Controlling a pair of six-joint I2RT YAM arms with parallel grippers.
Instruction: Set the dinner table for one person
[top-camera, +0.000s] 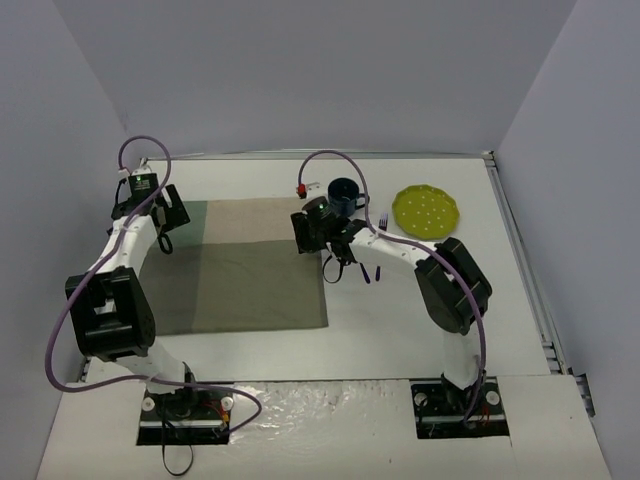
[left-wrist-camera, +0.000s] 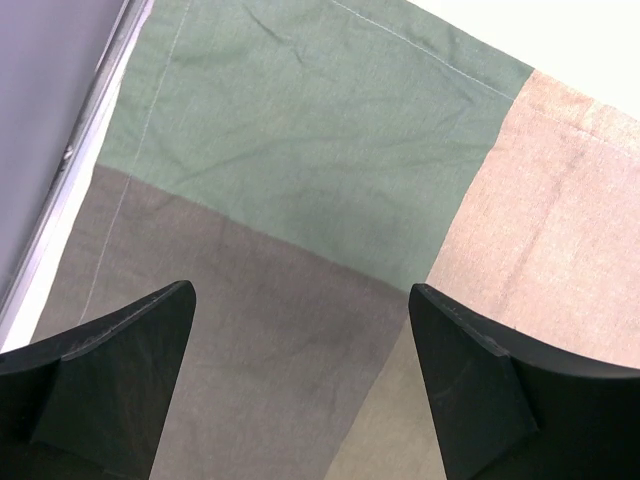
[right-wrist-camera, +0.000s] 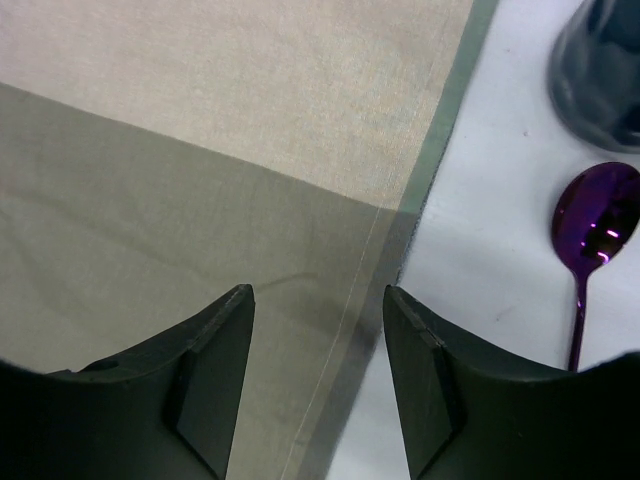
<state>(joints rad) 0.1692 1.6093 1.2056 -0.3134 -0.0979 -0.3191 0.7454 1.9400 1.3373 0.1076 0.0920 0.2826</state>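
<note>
Two robot arms hang over a patchwork placemat, both sets of jaws released and holding nothing.

The dinner table is the white worktop beneath everything. The left jaws are spread wide above the mat's green and grey patches, well apart from any tableware. The right jaws stand parted over the mat's right edge. Just to their right, on bare worktop, lies a purple spoon. Its long axis runs roughly parallel to that edge, bowl ahead of the jaws and handle trailing back. A dark mug sits just beyond the bowl. A fork and a yellow-green plate lie further right. The right arm is much the nearer, so it looks best placed to reach sideways for the spoon.
</note>
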